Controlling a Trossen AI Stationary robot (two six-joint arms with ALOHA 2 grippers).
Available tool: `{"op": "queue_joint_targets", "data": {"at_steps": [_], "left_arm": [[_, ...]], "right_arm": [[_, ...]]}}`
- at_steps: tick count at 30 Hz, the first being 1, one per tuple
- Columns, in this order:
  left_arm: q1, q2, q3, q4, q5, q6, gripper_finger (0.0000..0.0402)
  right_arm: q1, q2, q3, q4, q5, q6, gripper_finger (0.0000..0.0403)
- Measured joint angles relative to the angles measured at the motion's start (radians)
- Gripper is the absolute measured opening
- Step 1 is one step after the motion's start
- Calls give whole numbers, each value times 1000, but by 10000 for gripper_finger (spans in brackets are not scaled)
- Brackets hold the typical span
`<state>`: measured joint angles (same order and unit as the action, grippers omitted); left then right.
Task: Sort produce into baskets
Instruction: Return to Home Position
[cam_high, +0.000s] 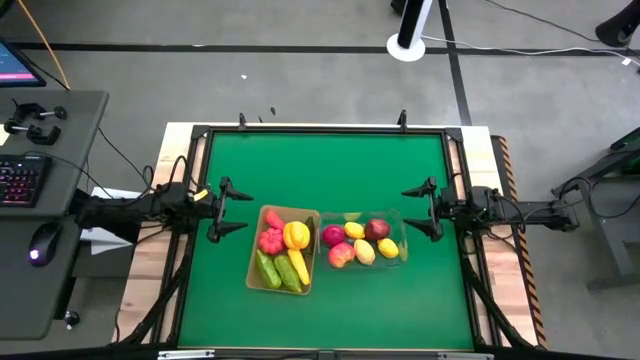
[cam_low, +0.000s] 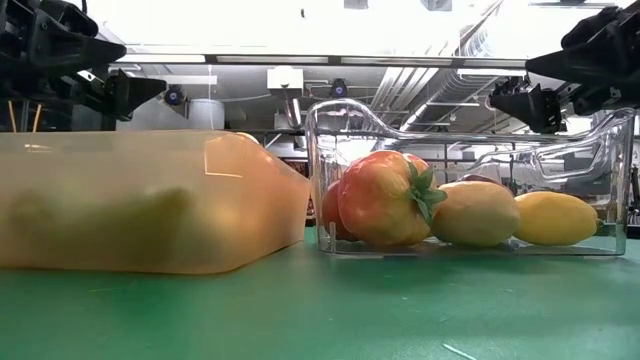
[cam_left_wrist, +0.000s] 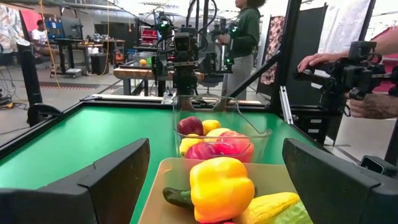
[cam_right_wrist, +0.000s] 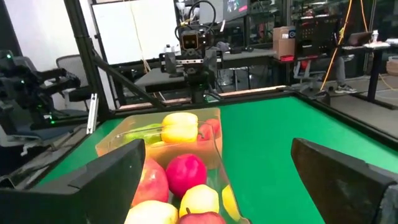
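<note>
Both grippers hung empty above the green table (cam_high: 330, 165), each with its fingers spread wide apart. From above, the left gripper (cam_high: 247, 210) sat just off the tan bin (cam_high: 253, 262), and the right gripper (cam_high: 405, 209) sat just off the clear bin (cam_high: 403, 240). The two bins stood side by side near the table's middle.

Only the overhead camera showed all the produce. The tan bin held a yellow pepper (cam_high: 296, 235), two red pieces (cam_high: 271, 241), two green cucumbers (cam_high: 268, 270) and a long yellow piece (cam_high: 299, 263). The clear bin held red apples (cam_high: 377, 229) and yellow lemons (cam_high: 353, 230).

At table height the tan bin's cloudy wall (cam_low: 150, 200) hid its contents, showing only dim greenish shapes. The clear bin's wall (cam_low: 330, 120) showed a red-and-yellow fruit with a green stalk (cam_low: 385, 200) lying against two lemons (cam_low: 475, 213), detail the overhead camera missed.

Past the left wrist's spread fingers (cam_left_wrist: 106, 180), the pepper stood nearest, the clear bin was behind it, and the right arm (cam_left_wrist: 186, 56) was across the table. That camera alone caught a person in a dark green top (cam_left_wrist: 244, 34) and a hand (cam_left_wrist: 320, 60) on a camera rig. Past the right wrist's fingers (cam_right_wrist: 109, 177), an apple (cam_right_wrist: 185, 174) lay close, with the left arm (cam_right_wrist: 193, 46) beyond.
</note>
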<state>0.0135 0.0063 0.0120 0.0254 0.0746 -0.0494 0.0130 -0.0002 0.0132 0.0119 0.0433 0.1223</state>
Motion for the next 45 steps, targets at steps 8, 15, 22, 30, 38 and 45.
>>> {"op": "queue_joint_targets", "data": {"at_steps": [8,15,22,30,38,45], "left_arm": [[0,0,0,0,0,0,356],[0,0,0,0,0,0,356],[0,0,0,0,0,0,356],[0,0,0,0,0,0,356],[0,0,0,0,0,0,356],[0,0,0,0,0,0,356]], "right_arm": [[0,0,-3,13,10,60,397],[0,0,-3,14,3,53,397],[0,0,-4,12,-13,30,397],[0,0,-4,10,-13,27,397],[0,0,-4,10,-12,34,397],[0,0,-4,10,-13,34,397]]}}
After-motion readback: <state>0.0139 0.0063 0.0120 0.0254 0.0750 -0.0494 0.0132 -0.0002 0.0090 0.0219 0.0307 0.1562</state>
